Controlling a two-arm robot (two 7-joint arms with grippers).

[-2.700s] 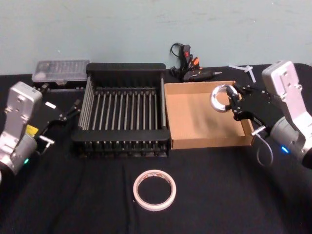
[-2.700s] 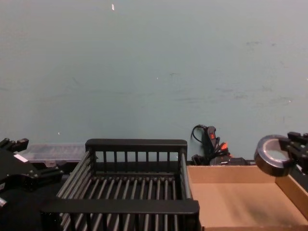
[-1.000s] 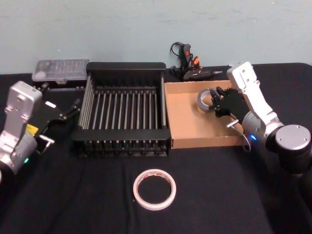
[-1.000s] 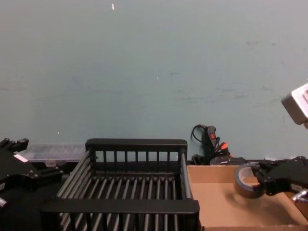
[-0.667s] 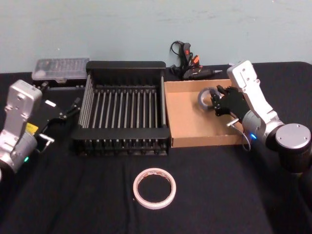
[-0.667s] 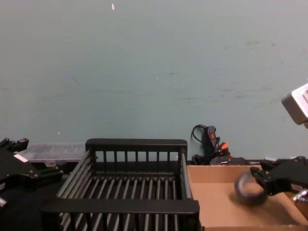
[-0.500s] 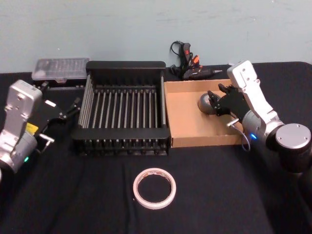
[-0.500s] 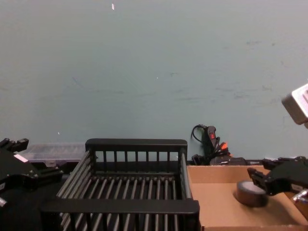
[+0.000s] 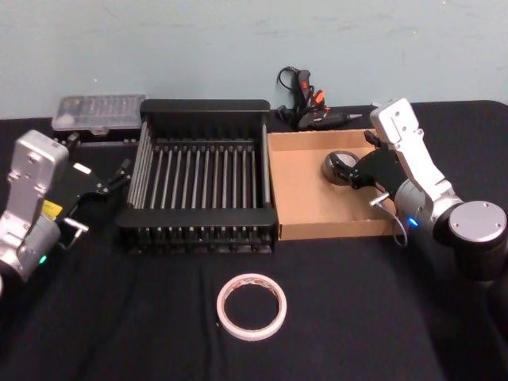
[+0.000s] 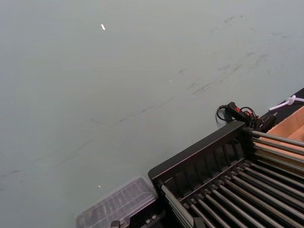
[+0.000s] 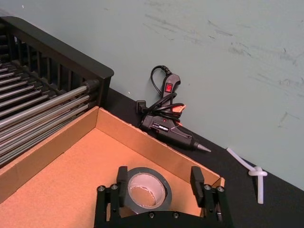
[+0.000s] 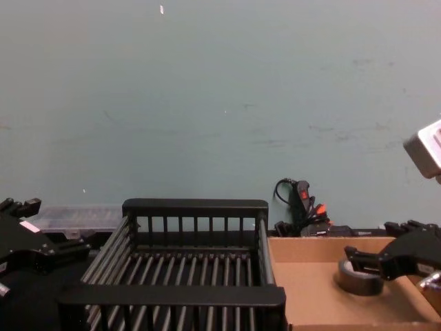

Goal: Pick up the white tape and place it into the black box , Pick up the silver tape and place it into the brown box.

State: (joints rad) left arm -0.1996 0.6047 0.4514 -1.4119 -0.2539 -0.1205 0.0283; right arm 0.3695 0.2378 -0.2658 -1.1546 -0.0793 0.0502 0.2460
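Right gripper (image 11: 160,183): fingers spread, straddling the silver tape (image 11: 146,190), which lies flat in the brown box (image 9: 302,198), far right.

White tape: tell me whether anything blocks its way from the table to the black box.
Nothing visible does. The white tape lies flat on the cloth just in front of the black box, with bare cloth between them; only the box's front rim must be cleared. The left end effector sits beside the box.

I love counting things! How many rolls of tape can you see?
2. The silver tape lies flat in the brown box, between the open fingers of the right gripper. The white tape lies on the table in front of the black box.
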